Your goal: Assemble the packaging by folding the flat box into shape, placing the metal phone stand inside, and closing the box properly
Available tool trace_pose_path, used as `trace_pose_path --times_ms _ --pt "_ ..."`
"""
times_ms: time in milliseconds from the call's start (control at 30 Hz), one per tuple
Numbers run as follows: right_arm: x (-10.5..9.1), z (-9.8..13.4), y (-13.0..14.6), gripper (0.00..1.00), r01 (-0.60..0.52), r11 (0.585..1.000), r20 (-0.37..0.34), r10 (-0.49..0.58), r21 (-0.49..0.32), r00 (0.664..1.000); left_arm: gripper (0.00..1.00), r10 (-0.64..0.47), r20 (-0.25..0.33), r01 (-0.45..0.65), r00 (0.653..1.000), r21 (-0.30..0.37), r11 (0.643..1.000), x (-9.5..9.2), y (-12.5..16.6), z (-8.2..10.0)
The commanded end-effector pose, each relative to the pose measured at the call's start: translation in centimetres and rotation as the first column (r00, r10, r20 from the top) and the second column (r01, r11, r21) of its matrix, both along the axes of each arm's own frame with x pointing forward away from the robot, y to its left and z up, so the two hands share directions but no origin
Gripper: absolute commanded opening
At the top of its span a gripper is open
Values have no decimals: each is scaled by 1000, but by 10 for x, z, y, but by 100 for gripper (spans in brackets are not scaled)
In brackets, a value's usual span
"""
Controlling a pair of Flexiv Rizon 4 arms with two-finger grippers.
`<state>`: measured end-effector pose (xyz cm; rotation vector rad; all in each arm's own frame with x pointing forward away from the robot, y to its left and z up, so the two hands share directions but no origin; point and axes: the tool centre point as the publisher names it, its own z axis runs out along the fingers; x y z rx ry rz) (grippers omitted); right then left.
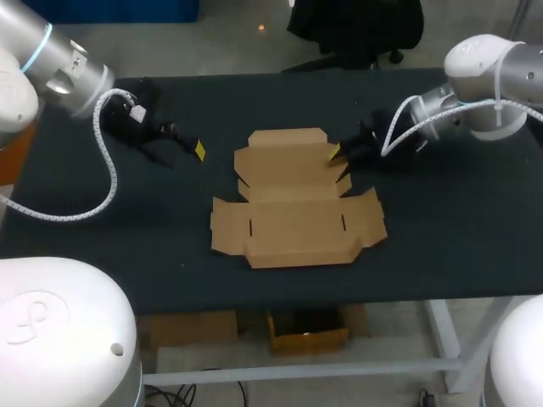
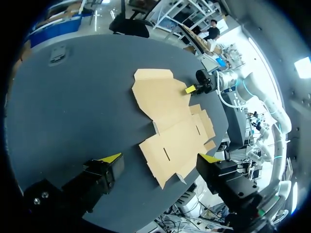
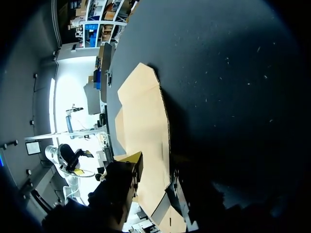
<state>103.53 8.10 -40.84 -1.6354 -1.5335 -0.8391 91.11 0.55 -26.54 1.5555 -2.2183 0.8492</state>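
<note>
The box point(image 1: 293, 203) lies flat and unfolded at the centre of the frame in the head view. It is a single sheet of plain brown cardboard, matte and unprinted. Its upper panel is narrower, with clipped corners and a small tuck flap along the top edge. The lower panel is wider, with stepped side flaps reaching out left and right, and two short dark slits are cut into it, one near each side. Faint crease lines cross the sheet between the panels. All of it lies on the surface point(image 1: 127, 220), which is dark and dull; the right wrist view shows pale specks scattered over it.

The left arm point(image 1: 51, 59) comes in from the upper left, with a smooth silver and white casing. A white ribbed cable point(image 1: 106, 161) loops down from it over the surface. The black left claw point(image 1: 193, 148) sits left of the box's upper panel, apart from it. In its own wrist view the left claw point(image 2: 159, 158) is spread wide with nothing held, and the box point(image 2: 170, 111) lies ahead of it.

The right arm point(image 1: 484, 76) enters from the upper right. The right claw point(image 1: 338, 154) is at the right edge of the upper panel. It is partly open; I cannot tell whether it is closing.
</note>
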Motion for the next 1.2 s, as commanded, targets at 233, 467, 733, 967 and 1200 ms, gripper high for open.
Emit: trace_pose_path --times_ms 233,467,733,967,1200 --pt "1 -3 0 0 19 997 31 -22 71 999 100 -4 4 4 1000 -20 1000 -1 2 -2" --pt "-2 12 -8 0 44 990 130 -61 132 990 100 -29 32 31 999 -64 997 1 -2 -1" --pt "-3 29 -12 0 40 982 221 -82 184 972 100 -55 81 63 995 -97 993 11 -10 -2" --pt "-2 43 -14 0 21 973 280 -87 230 956 100 -96 160 115 982 -114 987 20 -23 1" --pt "-7 58 -20 0 2 959 345 -104 284 933 100 -97 228 133 969 -150 980 33 -38 1"
